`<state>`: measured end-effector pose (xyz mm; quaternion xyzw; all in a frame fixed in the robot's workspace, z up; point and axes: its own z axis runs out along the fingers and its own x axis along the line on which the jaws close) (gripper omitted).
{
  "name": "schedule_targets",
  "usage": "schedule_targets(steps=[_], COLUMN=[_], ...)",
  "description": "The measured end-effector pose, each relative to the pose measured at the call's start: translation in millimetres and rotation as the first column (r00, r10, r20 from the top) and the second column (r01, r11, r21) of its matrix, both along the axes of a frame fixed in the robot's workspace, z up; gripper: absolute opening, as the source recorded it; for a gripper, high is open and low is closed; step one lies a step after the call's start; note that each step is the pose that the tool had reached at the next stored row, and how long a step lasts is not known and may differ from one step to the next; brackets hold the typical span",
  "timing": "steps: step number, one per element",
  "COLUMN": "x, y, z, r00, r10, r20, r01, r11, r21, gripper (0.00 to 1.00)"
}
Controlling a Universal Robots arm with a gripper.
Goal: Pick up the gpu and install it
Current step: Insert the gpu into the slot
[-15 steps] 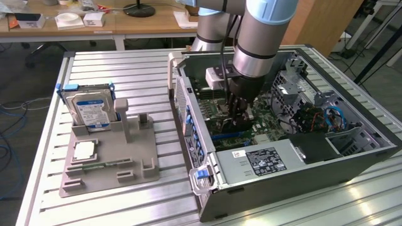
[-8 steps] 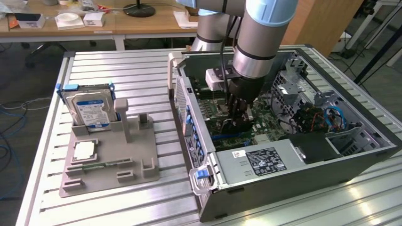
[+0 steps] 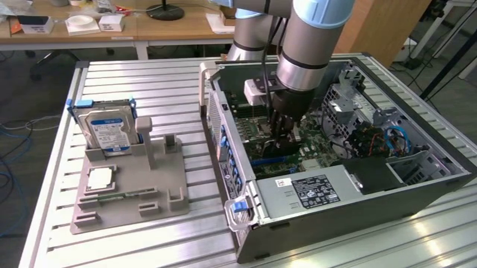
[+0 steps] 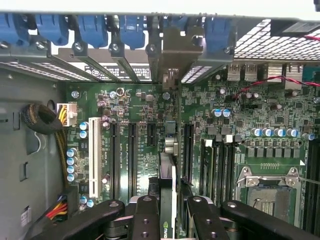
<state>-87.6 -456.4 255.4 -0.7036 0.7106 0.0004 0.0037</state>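
We see the black multi-link gripper (image 3: 282, 146) on the grey and pale-blue Universal Robots arm (image 3: 313, 39) reaching down into the open black desktop computer case (image 3: 417, 184), which lies on its side on the ribbed aluminium table (image 3: 149, 78). In the wrist view the gripper (image 4: 169, 210) has its black fingers (image 4: 146, 215) closed in on both sides of the gpu (image 4: 169, 185), a thin dark circuit card seen edge-on with a silver metal bracket at its far end. The card stands upright over the green motherboard (image 4: 250, 115), in line with the row of long black expansion slots (image 4: 132, 155) and just beside one of them; we cannot tell whether its edge is seated in a slot. Its bracket reaches up to the row of rear slot openings with blue plastic retainers (image 4: 90, 27).

In the exterior view the silver power supply with a black label (image 3: 309, 192) sits at the near end of the case. Toward the exterior view's left, well apart from the case, a grey plastic parts holder (image 3: 130, 184) rests on the table, carrying a blue-labelled silver hard drive (image 3: 104, 131) upright, a square silver processor (image 3: 99, 178) and a small green RAM stick (image 3: 123, 195)
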Motion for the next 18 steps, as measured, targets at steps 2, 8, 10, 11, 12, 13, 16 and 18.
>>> schedule_targets(steps=[2, 8, 10, 11, 12, 13, 16, 18], x=[0.0, 0.9, 2.4, 2.7, 2.9, 3.0, 2.9, 2.6], y=[0.3, 0.4, 0.4, 0.4, 0.3, 0.4, 0.4, 0.3], z=[1.8, 2.1, 2.0, 2.0, 2.0, 1.7, -0.5, -1.3], r00=[1.0000, 1.0000, 1.0000, 1.0000, 1.0000, 1.0000, 1.0000, 1.0000], r10=[0.000, 0.000, 0.000, 0.000, 0.000, 0.000, 0.000, 0.000], r20=[-0.0005, -0.0013, -0.0011, -0.0012, -0.0013, -0.0011, -0.0009, -0.0008], r01=[0.000, 0.000, 0.000, 0.000, 0.000, 0.000, 0.000, 0.000], r11=[1.0000, 1.0000, 1.0000, 1.0000, 1.0000, 1.0000, 1.0000, 1.0000], r21=[-0.0009, -0.0012, -0.0010, -0.0011, -0.0012, -0.0010, -0.0011, -0.0013], gripper=[0.26, 0.26, 0.26, 0.26, 0.26, 0.26, 0.26, 0.26])
